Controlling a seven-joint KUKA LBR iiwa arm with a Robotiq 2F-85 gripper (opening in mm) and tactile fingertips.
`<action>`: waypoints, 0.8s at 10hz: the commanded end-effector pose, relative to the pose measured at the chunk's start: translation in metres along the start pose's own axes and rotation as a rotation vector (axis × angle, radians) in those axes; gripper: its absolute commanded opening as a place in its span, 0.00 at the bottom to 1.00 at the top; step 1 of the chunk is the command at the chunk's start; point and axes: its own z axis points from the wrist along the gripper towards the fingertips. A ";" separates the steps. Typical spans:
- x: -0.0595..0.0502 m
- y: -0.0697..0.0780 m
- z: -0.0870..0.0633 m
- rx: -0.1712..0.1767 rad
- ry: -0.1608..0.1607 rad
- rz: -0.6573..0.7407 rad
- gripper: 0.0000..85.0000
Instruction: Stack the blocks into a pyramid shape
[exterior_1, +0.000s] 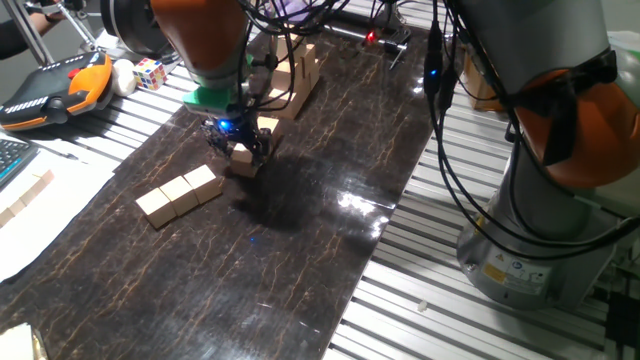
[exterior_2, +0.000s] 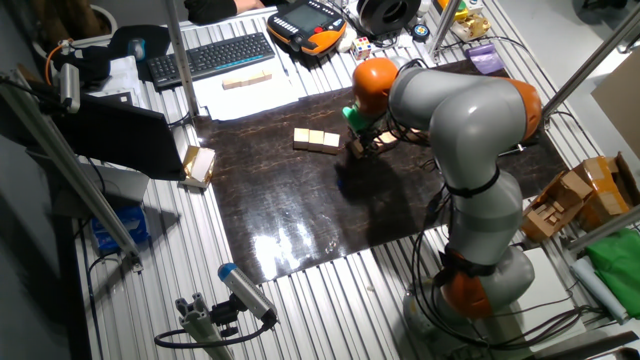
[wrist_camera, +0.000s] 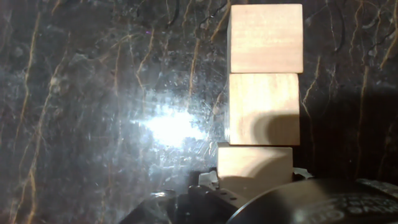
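Three tan blocks (exterior_1: 181, 193) lie side by side in a row on the dark mat (exterior_1: 300, 250), left of centre. The row also shows in the other fixed view (exterior_2: 316, 140); the column in the hand view (wrist_camera: 264, 109) is the held block and two others. My gripper (exterior_1: 241, 150) stands just right of the row, fingers pointing down, shut on another tan block (exterior_1: 243, 162) held low over the mat. In the other fixed view the gripper (exterior_2: 365, 143) is right of the row. The hand view shows the gripper's dark body at the bottom edge, and the held block shows between the fingers just above it. A stepped pile shows at the mat's far end.
A taller stack of similar wooden cubes (exterior_1: 297, 72) stands at the mat's far end. A multicoloured puzzle cube (exterior_1: 150, 72) and an orange pendant (exterior_1: 55, 88) lie at the far left. More wooden cubes (exterior_2: 246, 80) lie on white paper beside a keyboard (exterior_2: 212, 57).
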 end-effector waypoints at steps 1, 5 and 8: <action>0.000 0.001 -0.001 0.000 0.001 0.015 0.77; 0.006 0.004 -0.007 0.000 -0.002 0.023 0.78; 0.022 0.011 -0.023 0.011 -0.013 0.031 0.78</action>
